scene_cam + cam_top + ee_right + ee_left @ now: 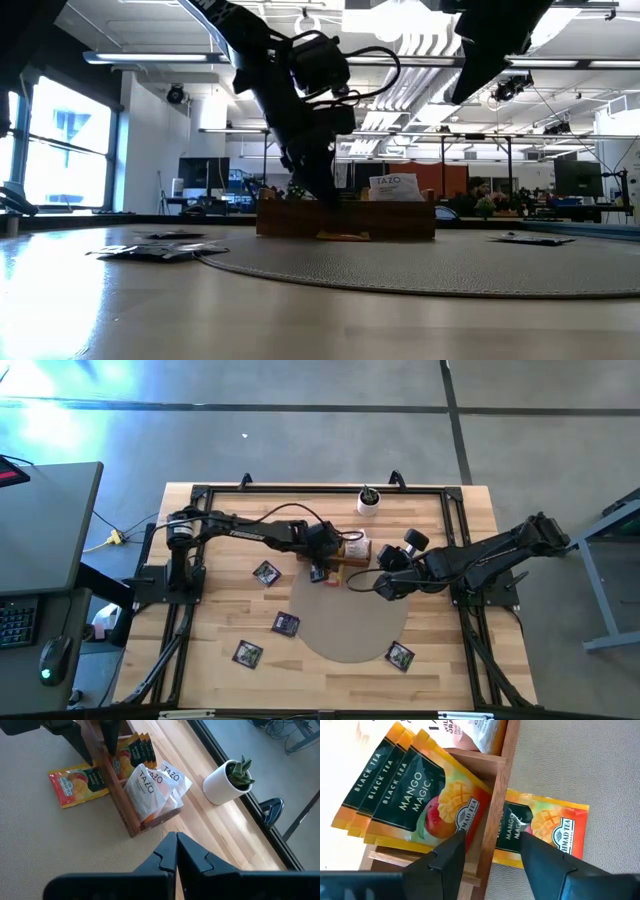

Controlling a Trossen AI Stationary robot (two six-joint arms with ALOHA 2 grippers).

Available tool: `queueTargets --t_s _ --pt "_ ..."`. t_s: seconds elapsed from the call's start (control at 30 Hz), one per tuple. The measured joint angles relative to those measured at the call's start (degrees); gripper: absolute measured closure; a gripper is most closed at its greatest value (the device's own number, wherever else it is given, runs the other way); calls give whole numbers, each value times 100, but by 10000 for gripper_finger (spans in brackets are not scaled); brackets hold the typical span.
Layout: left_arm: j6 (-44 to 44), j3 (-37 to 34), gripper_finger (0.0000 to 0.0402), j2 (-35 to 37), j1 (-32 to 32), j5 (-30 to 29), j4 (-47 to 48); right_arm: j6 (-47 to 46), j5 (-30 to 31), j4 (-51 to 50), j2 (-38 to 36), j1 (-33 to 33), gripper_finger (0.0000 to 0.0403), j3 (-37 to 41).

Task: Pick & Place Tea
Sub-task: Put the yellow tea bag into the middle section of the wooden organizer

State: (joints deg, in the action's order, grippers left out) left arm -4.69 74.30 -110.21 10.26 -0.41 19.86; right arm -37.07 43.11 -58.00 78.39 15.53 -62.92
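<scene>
A small wooden box (120,802) on the round grey mat (350,630) holds upright orange tea sachets (420,795) and white ones (150,790). One orange sachet (545,827) lies flat on the mat against the box's outer wall (499,795). My left gripper (492,837) is open and slants down over that wall, one finger above the sachets inside and one above the flat sachet. My right gripper (176,840) is shut and empty, and hangs above the mat to the right of the box (352,550). My left gripper's fingers (455,847) stand on either side of the box wall, coming down at a slant from the table's left. I cannot tell whether either fingertip touches a sachet or the wood.
Several dark sachets lie flat on the wooden table: (265,573), (286,624), (247,653), and one (400,656) at the mat's edge. A white cup with a plant (369,502) stands at the far edge behind the box. A black frame (300,490) borders the table.
</scene>
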Motion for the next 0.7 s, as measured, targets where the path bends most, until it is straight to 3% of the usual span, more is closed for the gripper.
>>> queueTargets --t_s 0.37,0.57,0.7 --pt "195 0 324 31 -58 49 16 1 2 11 0 -1 401 0" --pt "236 323 319 330 -138 -1050 681 -1 3 42 2 -2 394 0" --pt "319 740 292 342 -205 -773 1220 0 5 72 2 -2 399 -2"
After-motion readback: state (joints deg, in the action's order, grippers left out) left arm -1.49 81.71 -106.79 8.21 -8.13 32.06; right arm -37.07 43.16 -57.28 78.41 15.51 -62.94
